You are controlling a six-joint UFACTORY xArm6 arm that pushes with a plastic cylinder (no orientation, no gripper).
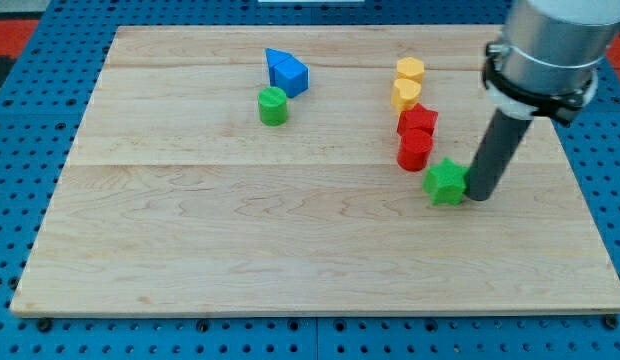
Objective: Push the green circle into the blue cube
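My tip [479,195] is down on the wooden tabletop [240,240] at the view's right, planted just to the right of a green star-shaped block [446,182] and so close that rod and block look to be touching. There is no gripper on this arm to open or close, only the straight dark rod hanging from the grey wrist [545,50] that fills the view's top right corner.

Over to the task's pieces, and they sit well away from the tip, up in the left-centre of the board. The green circle [273,105], a short round cylinder, stands just below and slightly left of the blue cube [291,76]. The two look to be barely apart, if at all; I cannot tell whether they meet. A blue triangle [276,58] sits right against the cube on its upper left side.

Back on the right, a column of blocks runs from the top towards the tip: a yellow block [410,70] at the top, a yellow heart [406,94] touching it from below, then a red block [417,121] and a second red block [414,150] pressed together. The green star lies just below and to the right of that lower red one.
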